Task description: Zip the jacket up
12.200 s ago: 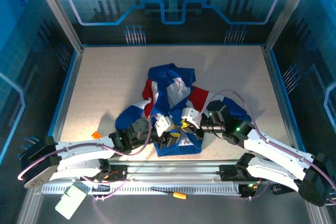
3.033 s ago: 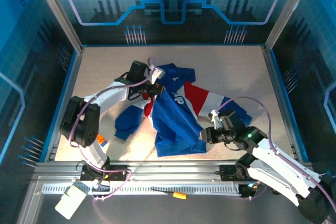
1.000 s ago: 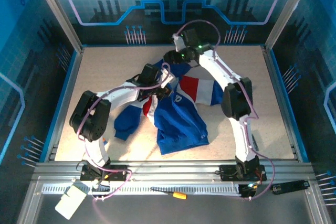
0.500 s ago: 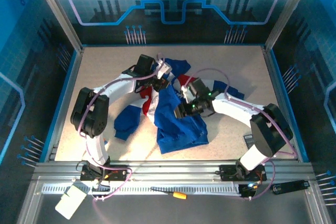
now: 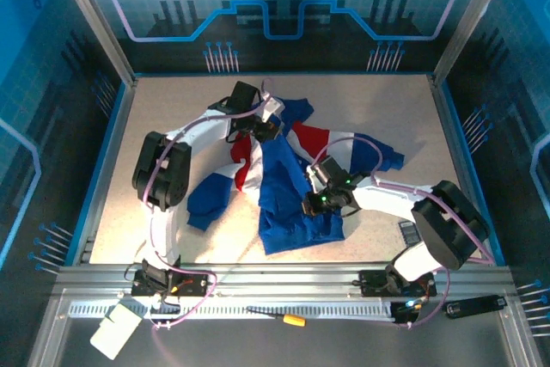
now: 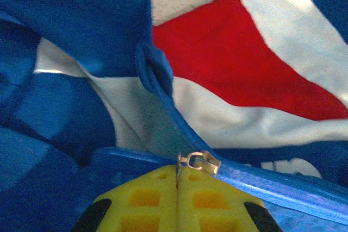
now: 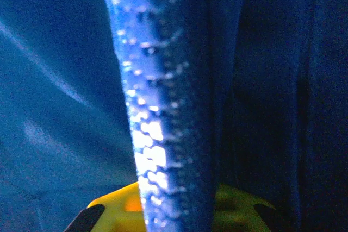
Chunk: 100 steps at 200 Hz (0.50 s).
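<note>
- Change: right gripper swung from the collar end down to the lower front of the jacket, mid-table, and pinched in from half open. Likely anchoring the hem to tension the zip.
- Right fingers: together, apparently clamped on the zipper tape.
- Left gripper: stays tight shut on the zipper pull, near the collar.

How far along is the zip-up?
Done: the zipper slider sits near the collar end of the jacket, and the front looks closed from there toward the hem. In hand: the left gripper pinches it; the right gripper appears clamped on the lower front edge. Left: any last stretch at the collar, which I can't confirm, then release.
</note>
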Each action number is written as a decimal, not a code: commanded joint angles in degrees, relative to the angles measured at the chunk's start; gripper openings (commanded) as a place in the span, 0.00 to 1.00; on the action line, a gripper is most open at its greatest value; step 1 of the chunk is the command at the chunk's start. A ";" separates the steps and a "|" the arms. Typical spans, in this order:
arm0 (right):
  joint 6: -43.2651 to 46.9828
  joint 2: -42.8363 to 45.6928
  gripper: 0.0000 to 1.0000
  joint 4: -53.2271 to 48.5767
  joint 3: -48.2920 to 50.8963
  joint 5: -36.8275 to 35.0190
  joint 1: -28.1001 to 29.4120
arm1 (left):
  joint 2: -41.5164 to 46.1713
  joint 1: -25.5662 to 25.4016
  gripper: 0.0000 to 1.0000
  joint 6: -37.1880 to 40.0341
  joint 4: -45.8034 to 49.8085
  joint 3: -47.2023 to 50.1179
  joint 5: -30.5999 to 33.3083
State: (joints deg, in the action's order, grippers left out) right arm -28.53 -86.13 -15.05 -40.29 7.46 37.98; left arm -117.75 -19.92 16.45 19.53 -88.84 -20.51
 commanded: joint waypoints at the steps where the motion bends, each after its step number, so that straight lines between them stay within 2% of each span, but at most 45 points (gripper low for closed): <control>1: -1.89 0.78 0.00 -2.44 2.37 -0.09 1.16 | -2.99 2.42 0.00 -1.90 0.40 -5.10 4.17; 89: -1.18 -0.31 0.00 -2.40 0.14 -1.05 0.98 | -8.50 4.01 0.00 -2.88 1.17 -14.38 6.44; 96: -0.94 -0.53 0.10 -2.67 -0.96 -0.94 0.88 | -8.87 4.10 0.00 -2.77 1.66 -15.40 6.54; 100: -0.72 -0.61 0.18 -2.93 -1.72 -0.84 0.76 | -9.09 4.18 0.06 -2.62 1.96 -16.03 6.42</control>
State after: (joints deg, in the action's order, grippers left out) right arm -29.63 -85.84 -13.54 -39.66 6.81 38.24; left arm -125.47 -18.13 14.94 22.68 -100.18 -17.61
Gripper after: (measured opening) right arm 0.111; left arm 0.050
